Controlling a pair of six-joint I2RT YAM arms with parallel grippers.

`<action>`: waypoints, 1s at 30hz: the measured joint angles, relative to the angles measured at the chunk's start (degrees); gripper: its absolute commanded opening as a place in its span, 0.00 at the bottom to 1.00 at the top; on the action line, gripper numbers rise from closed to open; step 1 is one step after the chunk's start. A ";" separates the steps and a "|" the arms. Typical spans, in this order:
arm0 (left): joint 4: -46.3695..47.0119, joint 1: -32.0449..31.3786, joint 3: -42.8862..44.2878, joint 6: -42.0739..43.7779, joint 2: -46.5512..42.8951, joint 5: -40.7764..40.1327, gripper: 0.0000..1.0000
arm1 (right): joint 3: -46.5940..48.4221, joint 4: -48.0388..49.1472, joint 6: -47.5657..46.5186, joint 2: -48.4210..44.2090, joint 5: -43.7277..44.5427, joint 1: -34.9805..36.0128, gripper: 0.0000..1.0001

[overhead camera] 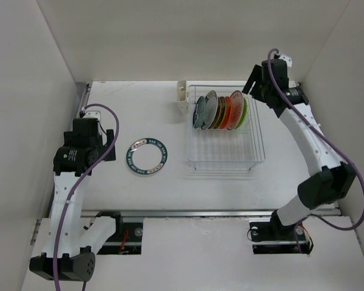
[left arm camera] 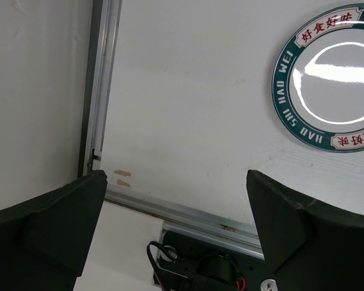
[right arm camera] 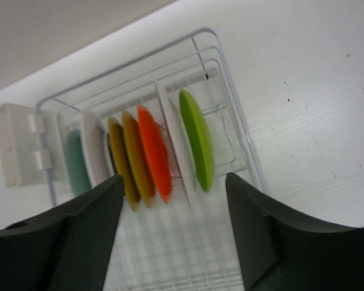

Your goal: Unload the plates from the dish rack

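Observation:
The white wire dish rack [overhead camera: 225,159] stands right of centre and holds several plates on edge, from a teal one [overhead camera: 199,113] to a lime green one [overhead camera: 245,111]. In the right wrist view the rack [right arm camera: 242,154] shows the lime green plate [right arm camera: 198,139], an orange one [right arm camera: 154,151] and brown-yellow ones [right arm camera: 128,159]. One teal-rimmed plate [overhead camera: 147,156] lies flat on the table; it also shows in the left wrist view [left arm camera: 337,79]. My right gripper [overhead camera: 255,85] is open and empty above the rack's far right. My left gripper [overhead camera: 112,145] is open and empty, left of the flat plate.
A small white cup holder [overhead camera: 181,97] is fixed to the rack's far left side, also in the right wrist view [right arm camera: 18,144]. White walls close in on the left, back and right. A metal rail [overhead camera: 206,213] runs along the table's near edge.

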 measured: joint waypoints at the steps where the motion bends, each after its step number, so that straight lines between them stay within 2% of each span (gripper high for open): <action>1: 0.02 0.00 0.00 0.07 0.00 0.00 1.00 | 0.00 0.04 -0.02 1.60 -1.75 -1.55 0.65; 4: 0.26 0.00 0.00 0.46 0.00 0.20 1.00 | -0.07 0.37 -0.42 6.12 -6.08 -4.83 0.57; 10: 0.42 0.00 -0.13 1.11 0.00 1.05 1.00 | -0.09 1.14 -1.77 11.69 -10.86 -6.54 0.56; 14: 0.61 0.00 -0.61 1.33 -0.04 1.66 1.00 | -0.24 2.51 -1.95 13.11 -11.32 -6.49 0.50; 21: 0.72 0.00 -1.25 1.38 -0.04 1.95 1.00 | -1.36 5.20 -1.90 14.53 -11.06 -6.40 0.49; 24: 0.72 0.00 -1.29 1.38 -0.04 1.95 1.00 | -2.89 6.84 -1.86 14.47 -11.15 -6.45 0.66; 30: 0.76 0.00 -1.64 1.57 -0.07 1.97 1.00 | -4.00 7.15 -1.92 13.62 -10.45 -6.56 0.69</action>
